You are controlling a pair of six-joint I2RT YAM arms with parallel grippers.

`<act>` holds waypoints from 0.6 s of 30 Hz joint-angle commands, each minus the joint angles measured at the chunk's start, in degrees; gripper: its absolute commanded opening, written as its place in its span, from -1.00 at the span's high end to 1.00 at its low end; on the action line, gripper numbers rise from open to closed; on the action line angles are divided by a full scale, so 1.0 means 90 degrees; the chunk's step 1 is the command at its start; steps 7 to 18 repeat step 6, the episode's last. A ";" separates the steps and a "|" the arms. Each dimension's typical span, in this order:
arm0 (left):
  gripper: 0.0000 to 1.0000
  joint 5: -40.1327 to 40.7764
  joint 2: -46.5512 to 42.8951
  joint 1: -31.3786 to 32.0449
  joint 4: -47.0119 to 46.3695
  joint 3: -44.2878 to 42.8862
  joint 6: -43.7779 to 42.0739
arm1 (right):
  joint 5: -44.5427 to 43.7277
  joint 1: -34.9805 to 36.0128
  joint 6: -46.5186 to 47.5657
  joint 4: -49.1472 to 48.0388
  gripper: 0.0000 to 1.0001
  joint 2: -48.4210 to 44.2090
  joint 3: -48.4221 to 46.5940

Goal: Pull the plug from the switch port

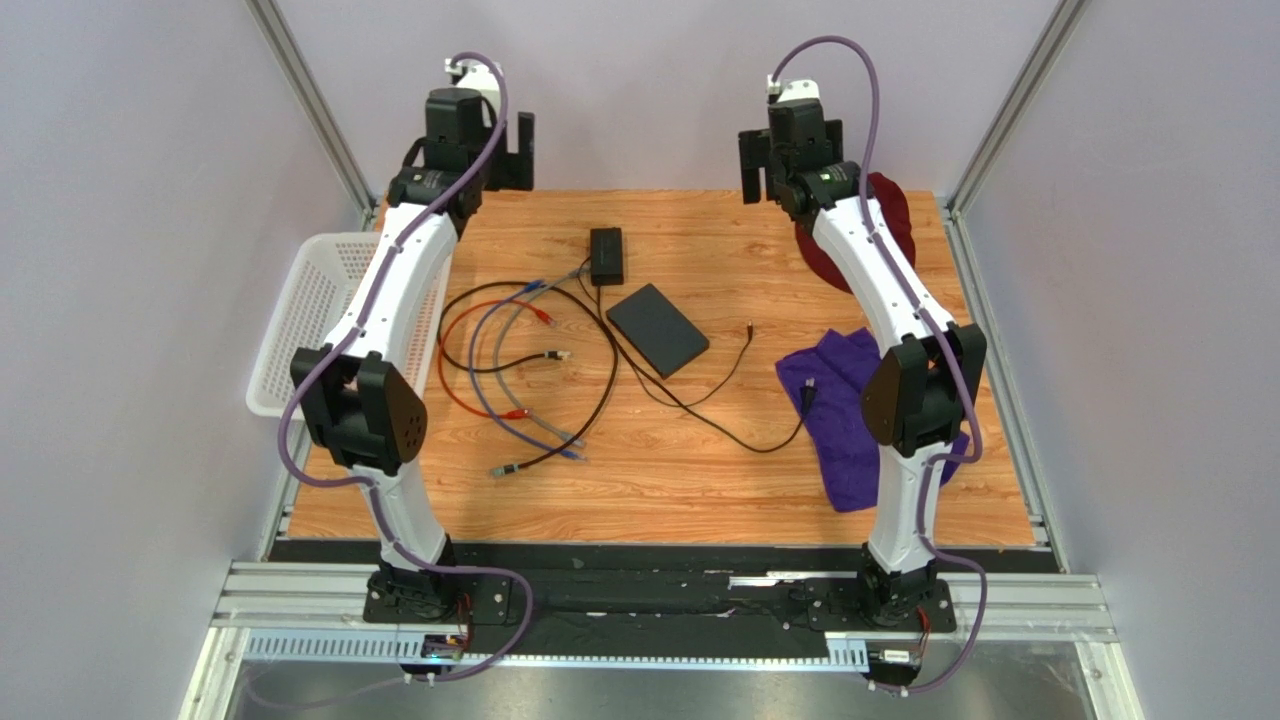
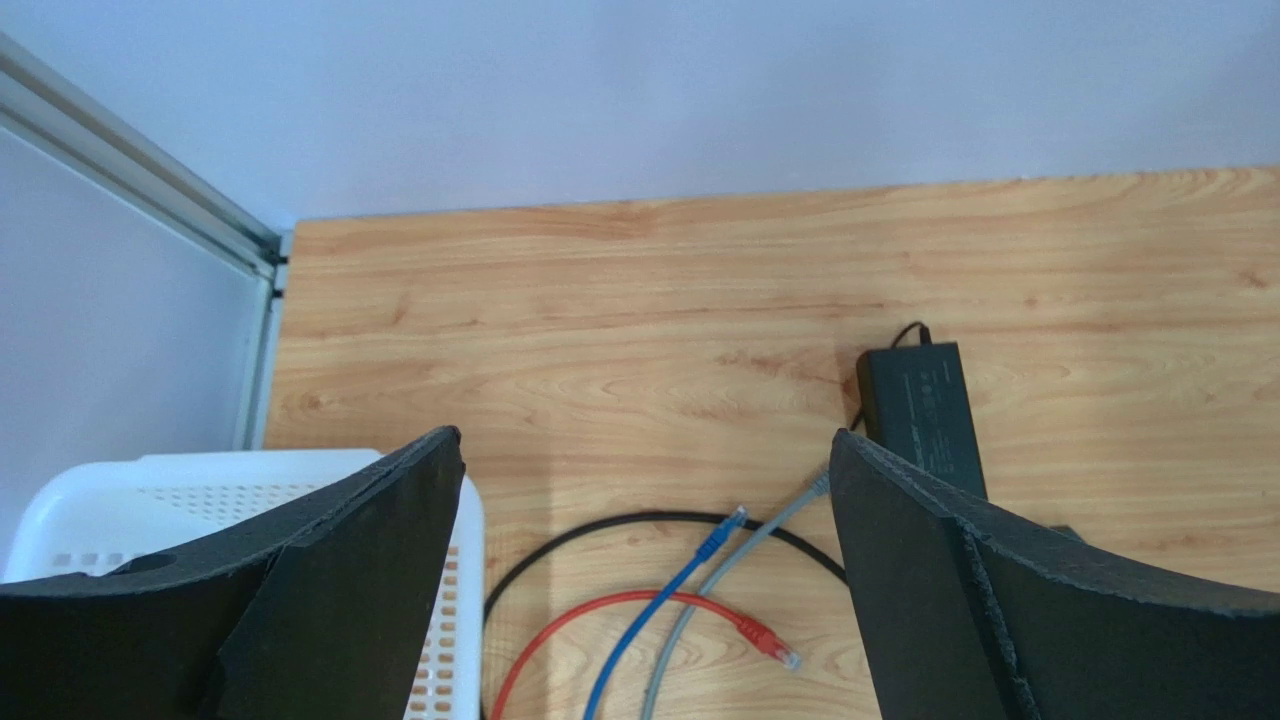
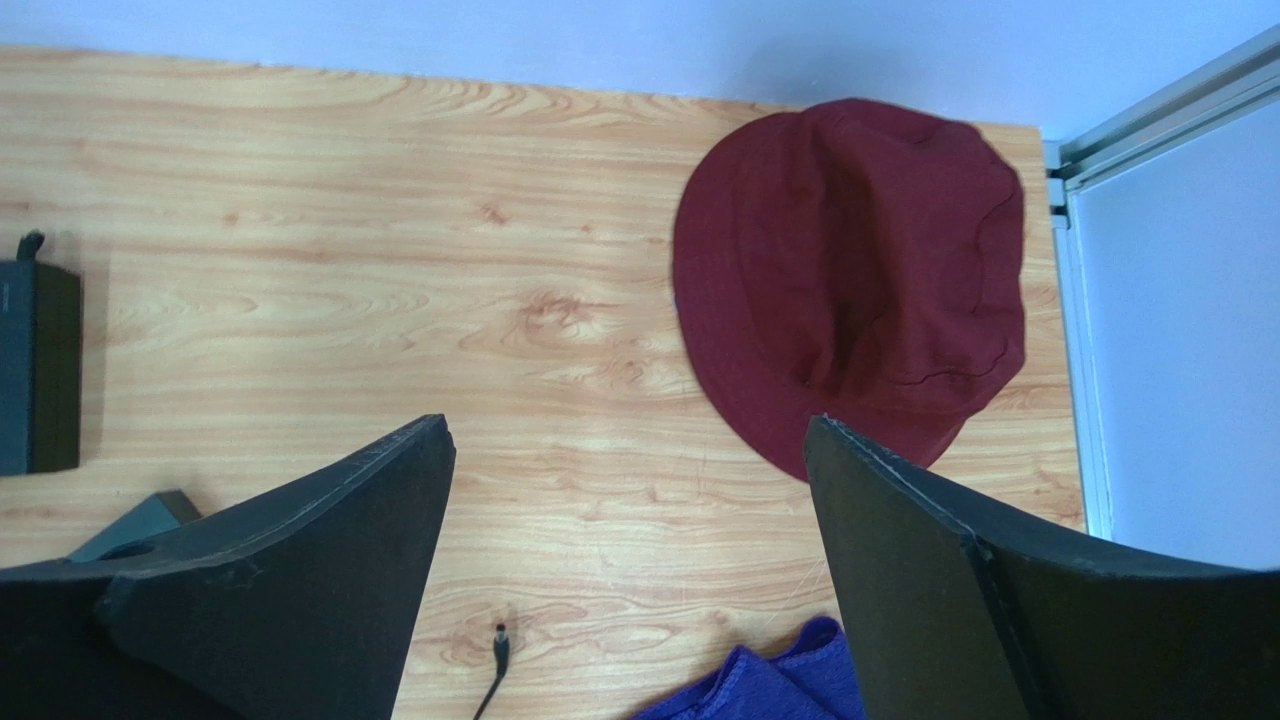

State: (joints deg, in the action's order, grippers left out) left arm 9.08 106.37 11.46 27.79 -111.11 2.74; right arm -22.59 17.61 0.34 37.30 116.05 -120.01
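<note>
Switch [image 1: 657, 330]: flat, thin, matte-black rectangular box, lying flat and turned diagonally at mid-table. Its port row and plug are too small to discern.

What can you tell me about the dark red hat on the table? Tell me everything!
The dark red hat is a soft, floppy cloth hat with a round brim and a seam curving across it. It lies flattened on the wooden table in the far right corner, close to the metal frame. Only the table touches it. The purple cloth lies apart, nearer the arms. In the top view the right arm hides much of it.
</note>
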 commanded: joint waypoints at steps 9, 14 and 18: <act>-0.98 -0.0062 -0.0139 0.0074 -0.0197 -0.0125 -0.0295 | -0.0019 -0.0062 0.0001 -0.0062 -0.86 -0.0218 -0.0416; -0.98 -0.0062 -0.0139 0.0074 -0.0197 -0.0125 -0.0295 | -0.0019 -0.0062 0.0001 -0.0062 -0.86 -0.0218 -0.0416; -0.98 -0.0062 -0.0139 0.0074 -0.0197 -0.0125 -0.0295 | -0.0019 -0.0062 0.0001 -0.0062 -0.86 -0.0218 -0.0416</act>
